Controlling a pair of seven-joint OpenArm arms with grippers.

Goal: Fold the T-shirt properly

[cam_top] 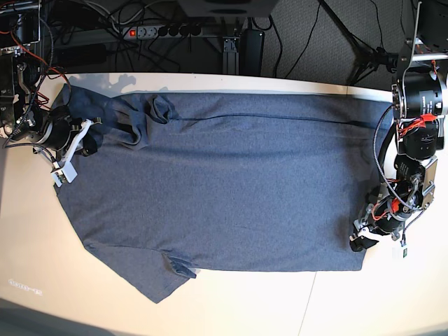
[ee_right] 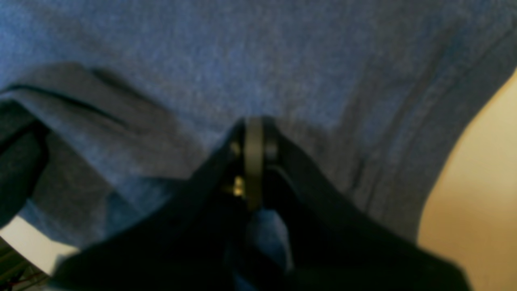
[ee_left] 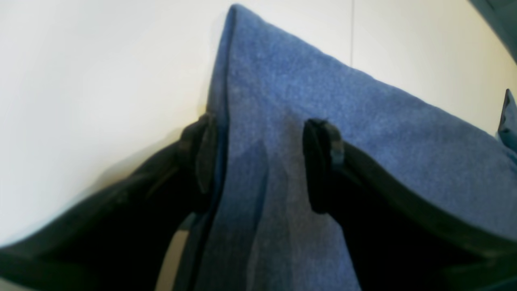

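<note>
You have the large heathered slate-blue short-sleeved T-shirt (cam_top: 224,185) spread nearly flat across the pale cream bench (cam_top: 350,301), plain side up, with its long axis running left to right in the base view. The hem end lies at that view's right and the shoulder end at its left, where the cloth is bunched and rumpled into folds near the far left corner. One sleeve juts out toward the near edge of the bench, its tip lying flat. A long crease runs along the far side of the shirt, parallel to the bench's back edge. Your left gripper (ee_left: 262,157) sits at the near right corner of the shirt in the base view, and its black fingers (ee_left: 323,161) stand wide apart: one is on top of the blue fabric, the other is just beside the folded edge, over the bare bench, so the cloth passes between them without being pinched. Your right gripper (ee_right: 253,161) is at the rumpled shoulder end, and its fingers are pressed fully together; blue fabric fills the right wrist view all around them and a little shows behind the tips, but the picture is too blurred to tell whether any cloth is caught between them. Beyond the back edge of the bench you can see a black power strip (cam_top: 164,31) and loose cables on the dark floor.
</note>
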